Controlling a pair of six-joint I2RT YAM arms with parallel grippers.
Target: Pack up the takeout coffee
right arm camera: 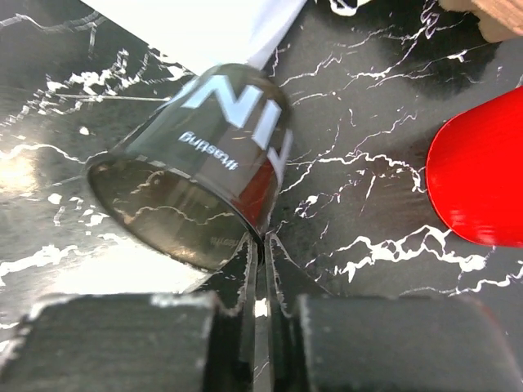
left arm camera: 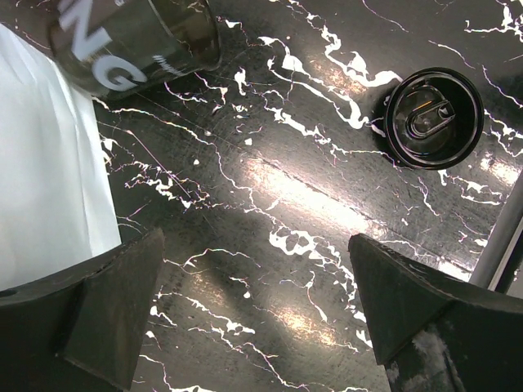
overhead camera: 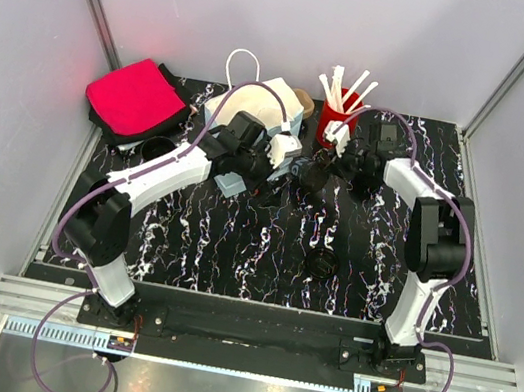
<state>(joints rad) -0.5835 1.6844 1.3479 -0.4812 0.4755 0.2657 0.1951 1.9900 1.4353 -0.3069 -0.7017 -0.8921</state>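
Note:
A loose black cup lid lies alone on the marble table (overhead camera: 232, 252) in front of the arms. In the left wrist view the lid shows from above, beyond my left gripper (left arm camera: 255, 245), which is open over bare table. My left gripper (overhead camera: 245, 175) hangs near the white bag (overhead camera: 258, 104). A lidless black cup (right arm camera: 196, 180) with white lettering is tilted, and my right gripper (right arm camera: 263, 238) is shut on its rim. That same lidless cup (left arm camera: 139, 37) appears at the top left of the left wrist view.
A red cup of white stirrers (overhead camera: 335, 118) stands at the back, just beyond my right gripper (overhead camera: 333, 168). A red cloth (overhead camera: 137, 98) lies at the back left with another black cup (overhead camera: 159, 147) beside it. Grey walls enclose the table on three sides.

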